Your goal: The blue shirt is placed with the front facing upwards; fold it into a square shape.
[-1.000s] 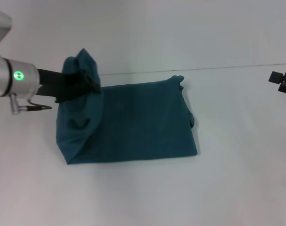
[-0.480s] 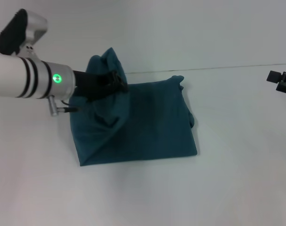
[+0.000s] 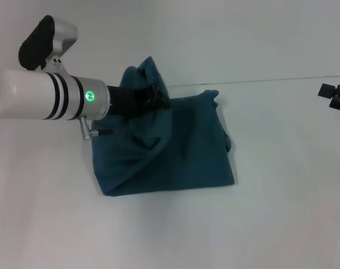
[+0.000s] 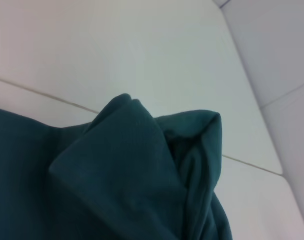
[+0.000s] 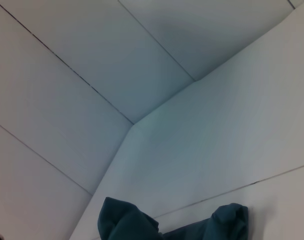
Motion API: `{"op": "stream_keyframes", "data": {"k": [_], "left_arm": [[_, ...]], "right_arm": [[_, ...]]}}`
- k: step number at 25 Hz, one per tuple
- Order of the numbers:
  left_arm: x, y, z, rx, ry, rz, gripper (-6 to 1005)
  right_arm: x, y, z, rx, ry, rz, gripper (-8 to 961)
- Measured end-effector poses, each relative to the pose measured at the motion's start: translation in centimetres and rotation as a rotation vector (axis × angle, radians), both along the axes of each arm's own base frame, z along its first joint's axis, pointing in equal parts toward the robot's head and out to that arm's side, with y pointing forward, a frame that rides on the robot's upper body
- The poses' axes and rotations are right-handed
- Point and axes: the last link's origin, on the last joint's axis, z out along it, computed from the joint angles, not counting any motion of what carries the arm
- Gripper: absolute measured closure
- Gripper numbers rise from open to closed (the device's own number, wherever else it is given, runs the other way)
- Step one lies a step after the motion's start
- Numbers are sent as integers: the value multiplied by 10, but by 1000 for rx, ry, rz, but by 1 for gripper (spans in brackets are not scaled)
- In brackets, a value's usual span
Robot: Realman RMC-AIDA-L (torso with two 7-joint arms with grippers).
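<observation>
One arm does the work on the white counter (image 3: pixel 158 235). Coming in from nine o'clock in the head view, the left arm's white sleeve with its lit green ring reaches toward the middle, and the left claw (image 3: pixel 156 96) is closed on a raised bunch of the blue shirt (image 3: pixel 181 148), pinching the cloth near the shirt's ten o'clock corner. That pinched fabric stands up in a peak above the claw, well off the counter, and diagonal creases run down from it toward the shirt's seven o'clock corner (which lies flat on the surface). The shirt is already folded into a roughly rectangular bundle in the middle of the counter, no print showing, only plain teal cloth. Its three o'clock edge is slightly lumpy, with a small bump at the one o'clock corner. The left wrist view shows the lifted fold up close, a pointed flap of the shirt with a curled edge beside it, over the pale surface. Far out at three o'clock, the right claw (image 3: pixel 334 97) sits at the frame's edge, well apart from the shirt; whether it is open I cannot tell.
</observation>
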Motion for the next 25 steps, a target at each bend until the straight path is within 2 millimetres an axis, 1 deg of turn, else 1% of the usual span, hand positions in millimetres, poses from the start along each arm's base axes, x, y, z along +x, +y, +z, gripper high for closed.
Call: {"op": "stream_keyframes", "data": {"k": [5, 10, 16, 18, 19, 21, 24, 25], "left_arm": [[14, -2, -3, -21, -37, -69, 860], [20, 1, -10, -15, -25, -75, 780], [28, 2, -9, -7, -70, -93, 683], [29, -1, -6, -8, -102, -122, 530], [25, -1, -2, -3, -114, -125, 453], [16, -3, 3, 1, -112, -119, 360], [-8, -7, 12, -9, -93, -72, 221], [-15, -9, 14, -16, -86, -63, 202]], "right_arm": [[0, 1, 0, 1, -2, 0, 38], [-1, 1, 0, 0, -1, 1, 38], [0, 1, 0, -1, -1, -1, 38], [0, 1, -1, -1, -1, -2, 38], [0, 1, -1, -1, -1, -2, 38], [0, 1, -1, -2, -2, -3, 38], [1, 0, -2, -11, -10, -5, 38], [1, 0, -2, -15, -15, -5, 38]]}}
